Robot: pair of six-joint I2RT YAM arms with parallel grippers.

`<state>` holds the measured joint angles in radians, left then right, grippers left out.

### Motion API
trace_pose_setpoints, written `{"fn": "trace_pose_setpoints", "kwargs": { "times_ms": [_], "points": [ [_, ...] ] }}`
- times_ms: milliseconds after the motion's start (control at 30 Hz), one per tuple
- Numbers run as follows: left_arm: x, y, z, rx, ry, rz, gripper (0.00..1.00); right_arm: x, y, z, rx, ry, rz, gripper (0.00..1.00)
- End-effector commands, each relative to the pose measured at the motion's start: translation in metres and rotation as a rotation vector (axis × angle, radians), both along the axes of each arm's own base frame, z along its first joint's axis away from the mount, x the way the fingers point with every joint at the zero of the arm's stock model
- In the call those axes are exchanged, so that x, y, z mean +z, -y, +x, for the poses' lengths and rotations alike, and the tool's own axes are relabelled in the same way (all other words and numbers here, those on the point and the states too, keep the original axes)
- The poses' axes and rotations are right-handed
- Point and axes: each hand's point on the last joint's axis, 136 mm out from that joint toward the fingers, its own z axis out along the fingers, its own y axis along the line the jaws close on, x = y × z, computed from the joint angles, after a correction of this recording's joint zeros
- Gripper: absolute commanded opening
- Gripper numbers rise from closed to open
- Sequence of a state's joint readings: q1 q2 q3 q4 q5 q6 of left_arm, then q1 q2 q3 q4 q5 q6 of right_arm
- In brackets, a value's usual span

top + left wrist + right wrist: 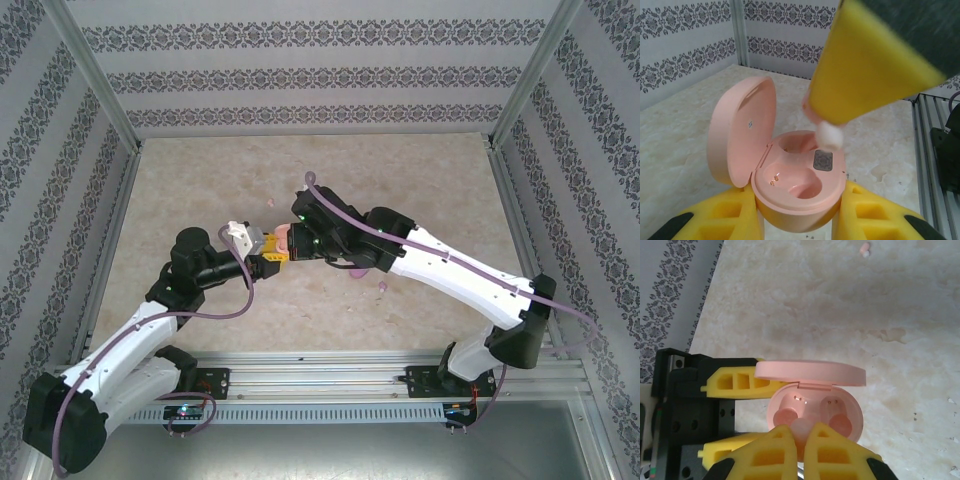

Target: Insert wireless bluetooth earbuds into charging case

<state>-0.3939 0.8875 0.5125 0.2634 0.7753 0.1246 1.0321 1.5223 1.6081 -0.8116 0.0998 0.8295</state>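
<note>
Nearest the lens: the left gripper (799,210), at the bottom edge of the left wrist view, has its yellow ribbed plastic jaws clamped on either side of the pale pink oval plastic charging case (790,192).
Case: it sits at lower centre of the frame with its wells facing up. Its rounded hinged lid (742,132) stands open at left centre.
Right gripper: the right gripper (800,434), at bottom centre of the right wrist view, is pinched shut on a tiny pale pink rounded plastic earbud (829,134).
Earbud position: at frame centre of the left wrist view, just over the case's right side. I cannot tell whether it touches.
Second bud: another small pale pink earbud (865,249) lies in the upper right corner of the right wrist view. It rests loose on the beige marbled tabletop (840,305), well apart from the case.
Risk, misalignment: the bud hangs near the rim rather than squarely over a well, so a straight push could wedge it on the edge.
Risk, orientation: if the bud is turned the wrong way, it will likely not seat.
Risk, case slip: downward pressure could tilt the case in the left grip.
Risk, lid: the broad yellow finger could knock the lid shut.
Risk, release: the bud could cling to a pad and lift out again.
</note>
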Motion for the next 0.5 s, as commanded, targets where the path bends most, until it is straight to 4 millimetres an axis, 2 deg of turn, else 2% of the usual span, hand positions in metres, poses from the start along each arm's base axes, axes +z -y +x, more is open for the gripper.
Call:
{"fn": "trace_pose_setpoints", "kwargs": {
  "times_ms": [0, 233, 467],
  "points": [
    [0.01, 0.003, -0.006, -0.018, 0.066, -0.014, 0.27, 0.01, -0.009, -0.001, 0.031, 0.017, 0.017, 0.0],
    [0.011, 0.003, -0.008, -0.019, 0.071, -0.016, 0.27, 0.003, -0.018, -0.001, 0.054, -0.007, -0.005, 0.0],
    [0.009, 0.002, -0.009, -0.019, 0.069, -0.016, 0.27, -0.005, -0.013, -0.004, 0.053, -0.014, -0.076, 0.01]
  ]
}}
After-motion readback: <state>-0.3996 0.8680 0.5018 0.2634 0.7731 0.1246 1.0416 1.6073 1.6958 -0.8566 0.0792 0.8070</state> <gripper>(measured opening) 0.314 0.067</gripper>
